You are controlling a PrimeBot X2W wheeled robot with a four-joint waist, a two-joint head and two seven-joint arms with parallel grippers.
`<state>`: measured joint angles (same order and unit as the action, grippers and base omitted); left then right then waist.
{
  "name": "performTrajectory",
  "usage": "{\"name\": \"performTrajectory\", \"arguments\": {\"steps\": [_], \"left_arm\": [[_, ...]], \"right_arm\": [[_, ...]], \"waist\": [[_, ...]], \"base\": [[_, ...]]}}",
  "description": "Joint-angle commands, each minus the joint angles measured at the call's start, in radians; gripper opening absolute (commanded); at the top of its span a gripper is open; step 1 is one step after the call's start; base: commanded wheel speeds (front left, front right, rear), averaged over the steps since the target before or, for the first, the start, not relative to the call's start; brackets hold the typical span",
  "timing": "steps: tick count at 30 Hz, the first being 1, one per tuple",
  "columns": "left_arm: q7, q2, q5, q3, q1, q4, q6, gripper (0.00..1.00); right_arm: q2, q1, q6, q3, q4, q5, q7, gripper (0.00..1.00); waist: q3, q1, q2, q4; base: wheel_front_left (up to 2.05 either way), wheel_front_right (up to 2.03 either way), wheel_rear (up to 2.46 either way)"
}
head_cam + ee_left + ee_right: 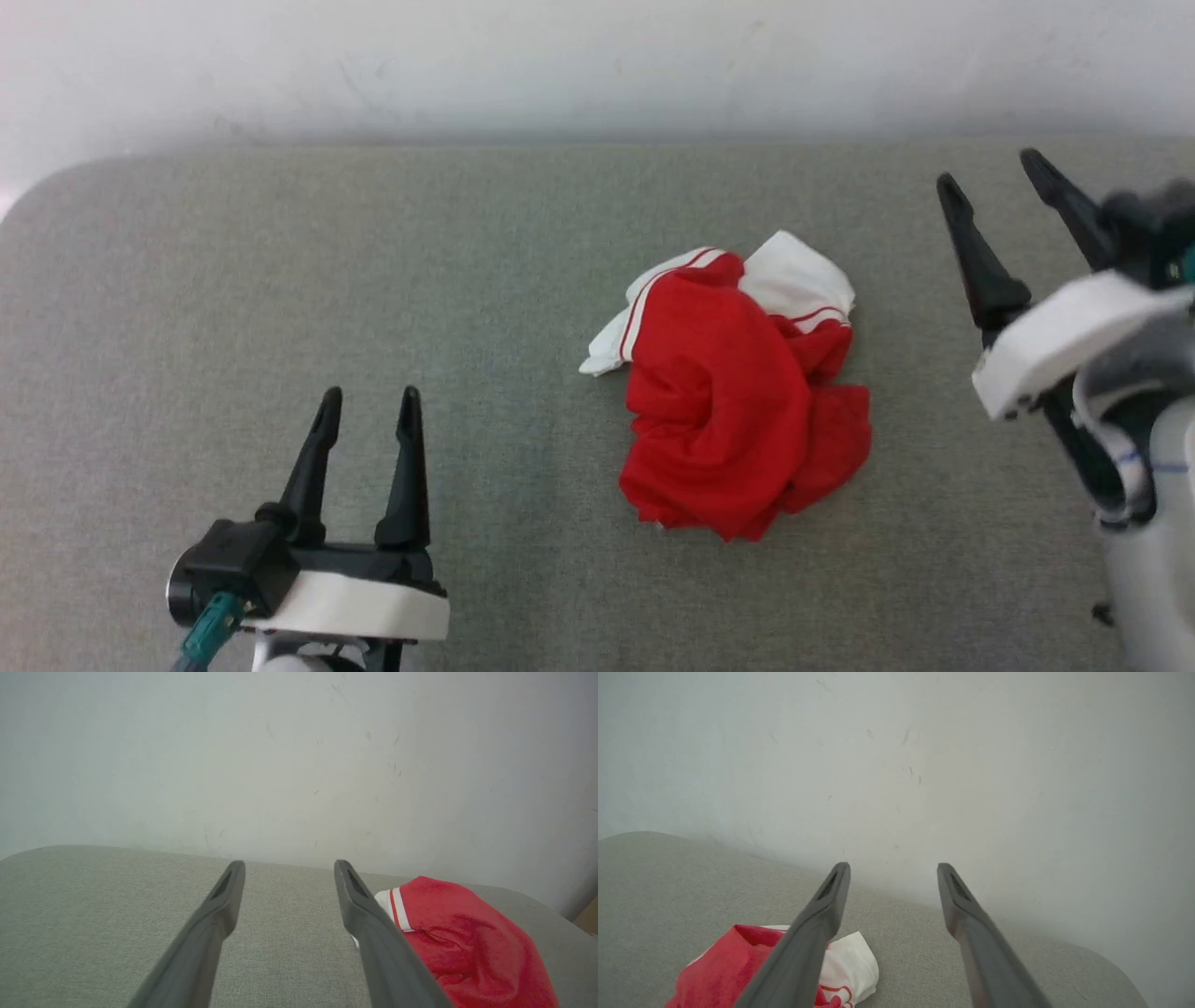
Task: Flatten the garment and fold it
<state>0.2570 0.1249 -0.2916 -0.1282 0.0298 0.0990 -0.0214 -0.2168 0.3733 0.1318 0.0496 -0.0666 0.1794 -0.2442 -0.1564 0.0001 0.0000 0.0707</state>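
Where it lies crumpled in a heap, the garment (pixel 738 392) sits between the two sets of fingers, touching neither; red body, white sleeves with red stripe trim at its far edge.
Left gripper (pixel 369 401): fingers spread, nothing between them; garment off to their right, bare cloth ahead as far as the rim.
Right gripper (pixel 990 171): fingers spread wide, nothing held; garment to their left, nearer than the tips.
Surface: grey woven padded top (pixel 233 280), rounded corners, far edge meeting a pale scuffed wall (pixel 597 65) close beyond the right fingertips.
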Motion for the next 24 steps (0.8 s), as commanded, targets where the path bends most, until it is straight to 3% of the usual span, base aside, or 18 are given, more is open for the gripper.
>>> {"name": "performTrajectory", "arguments": {"steps": [1, 9, 13, 20, 21, 22, 24], "left_arm": [[0.005, -0.012, 0.011, 0.008, -0.025, -0.01, 0.016, 1.0], [0.005, -0.051, 0.033, 0.01, -0.087, -0.048, 0.077, 1.0], [0.005, -0.065, 0.039, -0.004, -0.123, -0.069, 0.097, 1.0], [0.005, -0.073, 0.029, -0.037, -0.165, -0.102, 0.115, 1.0], [0.005, -0.074, 0.027, -0.038, -0.166, -0.105, 0.116, 1.0], [0.005, -0.074, 0.025, -0.039, -0.167, -0.108, 0.116, 1.0], [0.005, -0.074, 0.018, -0.038, -0.163, -0.115, 0.112, 1.0]], "right_arm": [[-0.015, 0.041, -0.001, 0.011, 0.026, 0.025, -0.06, 1.0], [-0.018, 0.159, -0.001, -0.012, 0.197, 0.102, -0.359, 1.0], [-0.053, 0.184, -0.001, 0.012, 0.285, 0.102, -0.402, 1.0], [-0.052, 0.18, -0.001, 0.028, 0.445, 0.095, -0.477, 1.0], [-0.054, 0.182, -0.001, 0.031, 0.456, 0.089, -0.477, 0.44], [-0.056, 0.185, -0.001, 0.038, 0.459, 0.081, -0.464, 0.02], [-0.056, 0.191, -0.001, 0.052, 0.462, 0.074, -0.439, 0.0]], "waist": [[-0.075, -0.0001, 0.0, 0.046], [-0.165, -0.0001, 0.0, 0.103], [-0.197, -0.0001, 0.0, 0.144], [-0.228, -0.0001, 0.0, 0.199], [-0.228, -0.0001, 0.0, 0.201], [-0.226, -0.0001, 0.0, 0.202], [-0.213, -0.0001, 0.0, 0.198]], "base": [[0.0, 0.0, 0.0], [0.0, 0.0, 0.0], [0.0, 0.0, 0.0], [0.0, 0.0, 0.0], [0.0, 0.0, 0.0], [0.0, 0.0, 0.0], [0.0, 0.0, 0.0]]}}
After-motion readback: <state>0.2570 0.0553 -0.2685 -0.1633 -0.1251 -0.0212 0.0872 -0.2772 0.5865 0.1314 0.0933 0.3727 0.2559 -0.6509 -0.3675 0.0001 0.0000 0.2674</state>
